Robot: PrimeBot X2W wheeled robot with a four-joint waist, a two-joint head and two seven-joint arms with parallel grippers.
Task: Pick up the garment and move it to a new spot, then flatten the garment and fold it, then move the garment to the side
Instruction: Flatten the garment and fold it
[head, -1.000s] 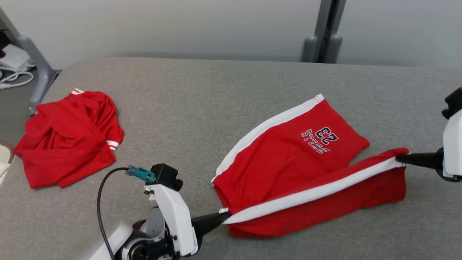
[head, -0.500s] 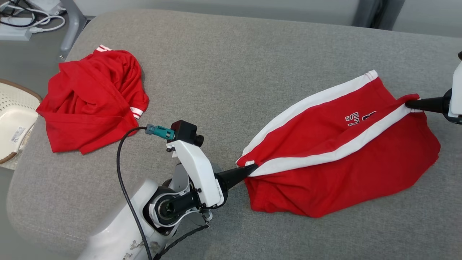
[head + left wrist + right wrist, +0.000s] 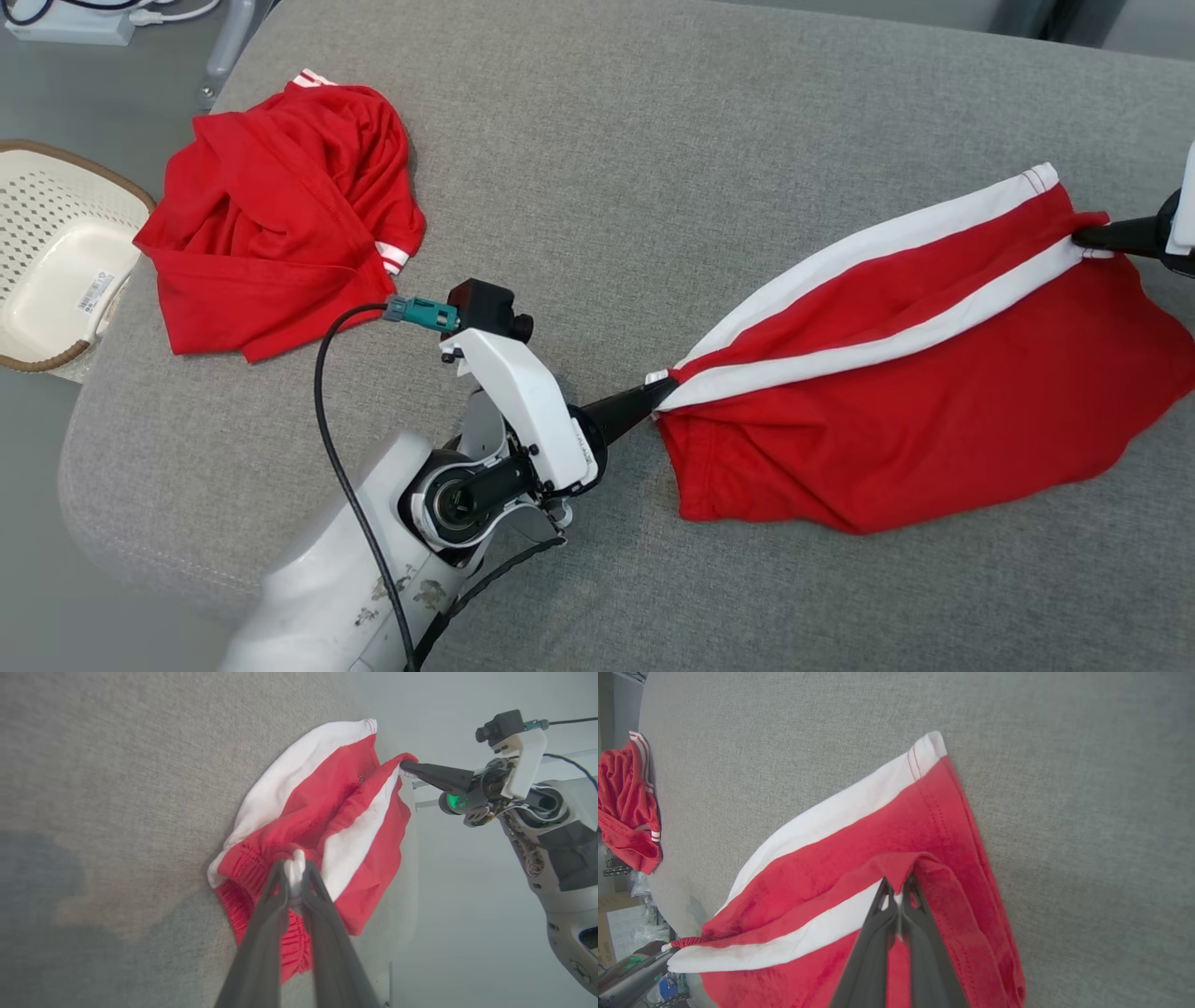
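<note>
One grey cushion (image 3: 653,140) carries two red garments. The garment (image 3: 896,420) lies on its right half, doubled over along its length so that two white stripes run nearly side by side, the nearer one pulled taut between the two hands. The second garment (image 3: 271,233) sits crumpled near the far left corner, well apart from the first. One pale perforated basket (image 3: 37,201) stands off the cushion's left edge. The left hand (image 3: 658,392) is pinched tight on the garment's gathered waistband corner, by a small white tag. The right hand (image 3: 1088,241) is clamped on the stripe's other end, at the hem.
</note>
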